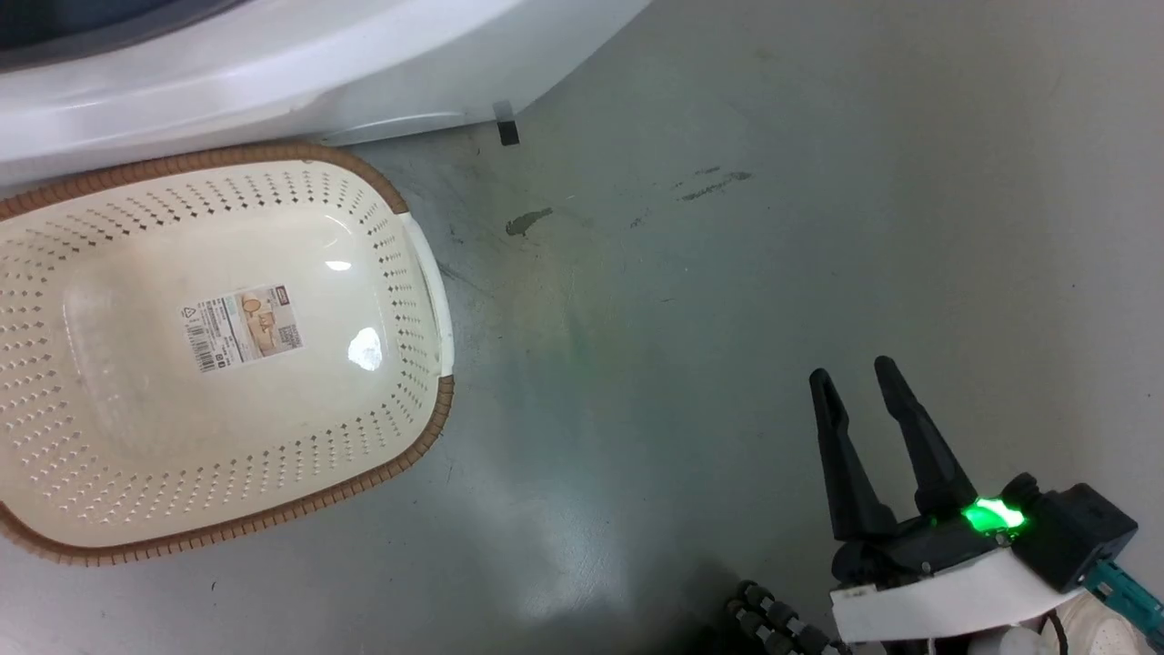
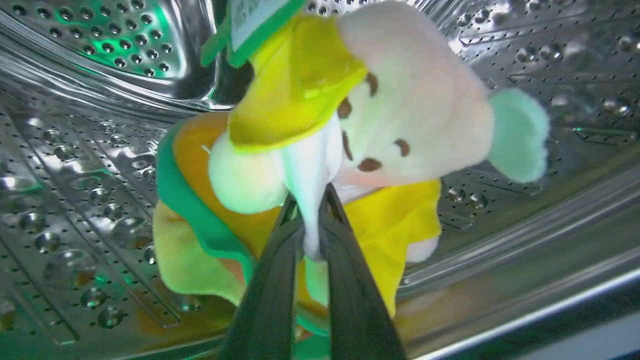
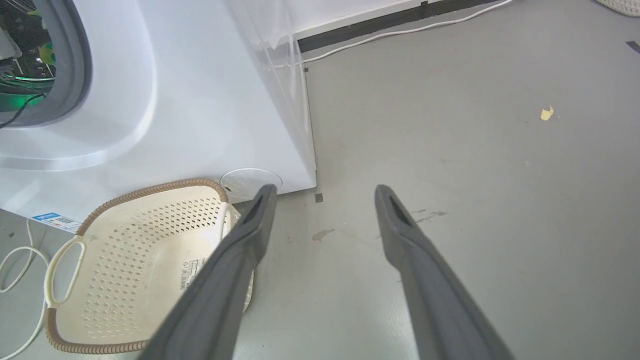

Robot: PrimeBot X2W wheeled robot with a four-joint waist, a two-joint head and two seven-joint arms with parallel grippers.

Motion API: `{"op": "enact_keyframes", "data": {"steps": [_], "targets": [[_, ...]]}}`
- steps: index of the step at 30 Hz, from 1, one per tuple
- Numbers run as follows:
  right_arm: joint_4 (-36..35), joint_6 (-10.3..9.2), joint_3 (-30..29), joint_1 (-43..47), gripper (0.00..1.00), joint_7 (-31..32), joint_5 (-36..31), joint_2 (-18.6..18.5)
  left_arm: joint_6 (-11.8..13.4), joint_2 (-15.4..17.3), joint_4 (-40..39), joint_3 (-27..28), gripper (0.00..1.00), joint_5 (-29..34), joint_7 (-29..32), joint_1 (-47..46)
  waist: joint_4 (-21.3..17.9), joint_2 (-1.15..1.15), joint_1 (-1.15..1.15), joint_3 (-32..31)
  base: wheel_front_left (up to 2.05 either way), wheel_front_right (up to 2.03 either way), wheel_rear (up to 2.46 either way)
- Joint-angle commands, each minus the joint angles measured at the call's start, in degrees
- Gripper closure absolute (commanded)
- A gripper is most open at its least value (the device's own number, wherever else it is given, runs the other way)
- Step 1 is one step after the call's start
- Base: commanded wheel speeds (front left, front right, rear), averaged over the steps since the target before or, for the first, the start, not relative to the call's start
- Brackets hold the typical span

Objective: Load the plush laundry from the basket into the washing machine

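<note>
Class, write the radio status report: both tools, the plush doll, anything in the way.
Left tool shut on plush doll, inside steel drum. Right tool open, over grey floor. No obstruction seen in drum.

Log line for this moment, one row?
left gripper: shut on plush laundry, inside washing machine | right gripper: open, holding nothing | basket: no laundry inside

— Where's room?
— The grey floor [image 1: 727,291] right of the cream perforated plastic basket [image 1: 391,300] is free, ahead of the right gripper [image 1: 851,368], fingers spread.
— Obstacles?
— The white washing machine [image 1: 273,73] stands just behind the basket. Inside its steel drum [image 2: 75,175], the yellow-and-orange plush doll [image 2: 300,100] fills the space before the left gripper [image 2: 312,197] holding it.
</note>
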Motion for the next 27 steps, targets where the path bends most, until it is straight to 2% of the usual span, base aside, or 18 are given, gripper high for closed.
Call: {"op": "enact_keyframes", "data": {"steps": [1,9,10,11,20,24,27], "targets": [[-0.1,0.03,-0.08,-1.24,0.0,-0.26,0.4,-0.01,-0.21,1.32,1.78,-0.32,1.0,-0.21,0.44,0.46,0.13,0.0,0.0,0.03,0.0,0.0,0.0],[0.15,0.03,-1.23,-2.42,0.0,-0.26,-0.29,-0.01,-0.21,0.35,5.61,-3.49,1.0,-2.63,-2.5,0.6,1.73,0.0,0.0,-1.12,0.0,0.0,0.0],[0.24,0.03,-1.5,-2.48,0.0,-0.26,-0.51,-0.01,-0.21,0.02,5.89,-3.89,0.97,-2.86,-3.38,0.82,2.09,0.0,0.0,-1.58,0.0,0.0,0.0],[0.35,0.03,-1.79,-2.52,0.0,-0.26,-0.79,-0.01,-0.21,-0.4,6.21,-4.3,0.0,-3.09,-4.31,1.15,2.48,0.0,0.0,-2.17,0.0,0.0,0.0],[2.14,0.03,-5.08,-2.16,0.0,-0.26,-4.65,-0.01,-0.22,-5.9,9.4,-6.27,0.0,-9.64,-13.46,9.18,7.11,0.0,0.0,-12.78,0.0,0.0,0.0],[2.98,0.03,-6.81,-1.24,0.0,-0.26,-6.72,-0.01,-0.22,-9.88,8.59,-6.23,0.0,-14.97,-18.21,14.89,9.98,0.0,0.0,-19.11,0.0,0.0,0.0],[3.77,0.03,-8.42,-0.4,0.0,-0.26,-8.29,-0.01,-0.22,-11.56,6.67,-6.49,0.0,-17.65,-20.91,19.14,12.38,0.0,0.0,-23.24,0.0,0.0,0.0]]}}
